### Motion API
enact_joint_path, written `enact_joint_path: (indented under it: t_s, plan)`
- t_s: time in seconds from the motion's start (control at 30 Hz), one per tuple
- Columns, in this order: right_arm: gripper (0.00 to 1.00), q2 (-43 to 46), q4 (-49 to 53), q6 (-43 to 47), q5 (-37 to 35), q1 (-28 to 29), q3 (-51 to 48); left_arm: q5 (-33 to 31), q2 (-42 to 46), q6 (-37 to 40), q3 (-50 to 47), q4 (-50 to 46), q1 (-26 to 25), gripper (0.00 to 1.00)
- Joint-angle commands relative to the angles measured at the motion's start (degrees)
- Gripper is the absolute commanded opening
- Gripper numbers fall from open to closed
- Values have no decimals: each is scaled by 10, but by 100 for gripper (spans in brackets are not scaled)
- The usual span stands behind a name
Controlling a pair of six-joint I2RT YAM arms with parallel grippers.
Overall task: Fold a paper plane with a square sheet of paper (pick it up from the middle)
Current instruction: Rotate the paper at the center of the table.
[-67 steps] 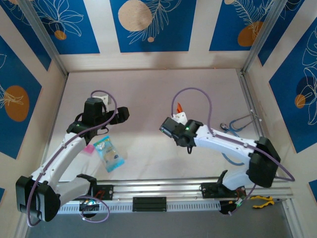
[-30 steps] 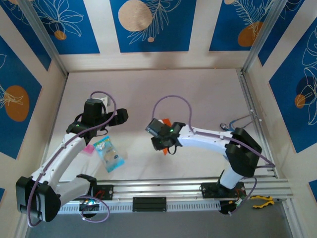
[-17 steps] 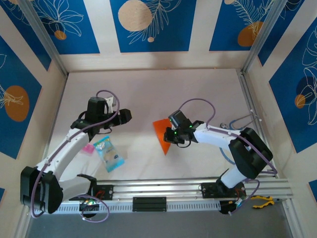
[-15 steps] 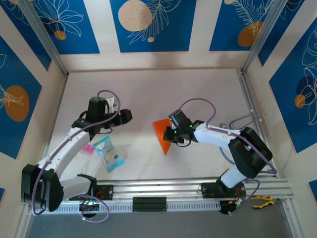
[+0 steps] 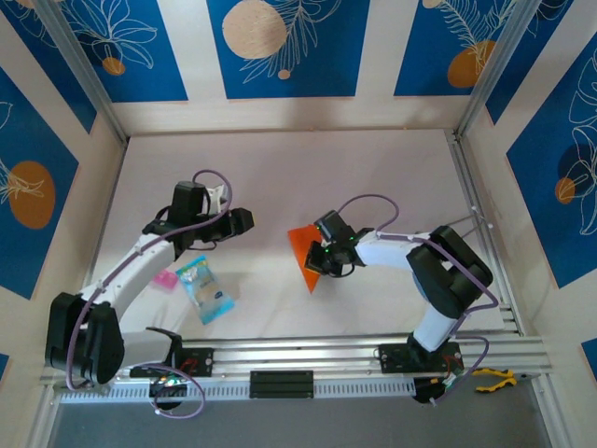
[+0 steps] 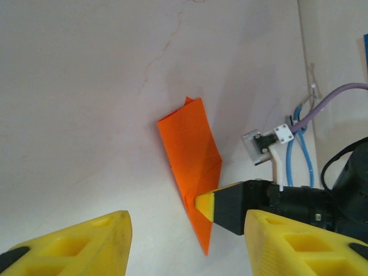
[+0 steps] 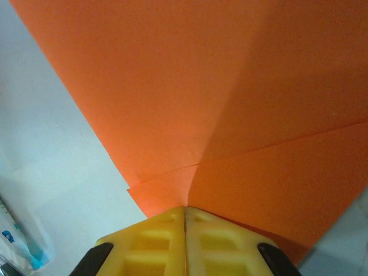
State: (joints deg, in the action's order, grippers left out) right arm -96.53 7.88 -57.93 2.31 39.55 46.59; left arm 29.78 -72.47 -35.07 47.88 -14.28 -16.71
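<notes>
Edging rightward since the previous frame, the left gripper (image 5: 239,222), fingers spread, hovers near the part-folded orange paper (image 6: 191,150) lying flat mid-table, while the right gripper (image 7: 185,215), fingers pressed together, pins its edge, so mid-fold, the next move probably calls for creasing 1 flap without shifting it.

No text I can actually read anywhere; the blue and clear packet (image 5: 205,290) is too small for any print.

My top cam looks down on the whole desk (image 5: 280,168) from above/behind the arm bases (image 5: 424,350), L wrist cam sights mid-range past the L claw (image 6: 184,241) at the orange paper (image 6: 192,149), which R wrist cam also sees, v. close up.
</notes>
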Motion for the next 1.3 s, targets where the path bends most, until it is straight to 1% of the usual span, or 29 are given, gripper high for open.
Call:
enact_joint_path:
  t_s: [0.0,0.1,0.2,0.27,0.47,0.6,0.7,0.83,0.93,1.03,1.13,1.27]
  plan:
    - [7,-20,26,-48,-11,23,-5,39,-12,-16,-11,34,6,51]
    - [8,-20,22,-94,-35,46,-8,62,-29,-39,-19,63,5,47]
    - [8,-20,16,-145,-57,69,-10,85,-53,-64,-25,93,1,40]
    - [7,-17,12,-187,-77,85,-15,97,-70,-75,-24,107,-5,34]
    - [8,-14,-67,-296,-105,120,-56,105,-118,-87,-10,121,-36,28]
    - [8,-16,-129,-341,-104,122,-93,98,-149,-99,-10,146,-65,27]
    - [8,-18,-147,-345,-97,120,-106,98,-177,-110,0,163,-90,26]
    - [8,-9,-120,-332,-102,121,-101,92,-224,-112,30,167,-125,25]
    - [8,-1,-108,-324,-107,121,-99,84,-264,-118,50,164,-144,20]
    - [9,2,-107,-317,-106,117,-99,76,-293,-130,62,163,-153,17]
    - [9,5,-109,-310,-107,116,-100,71,-310,-129,65,160,-156,16]
    - [9,8,-135,-272,-91,116,-95,59,-328,-122,62,151,-156,14]
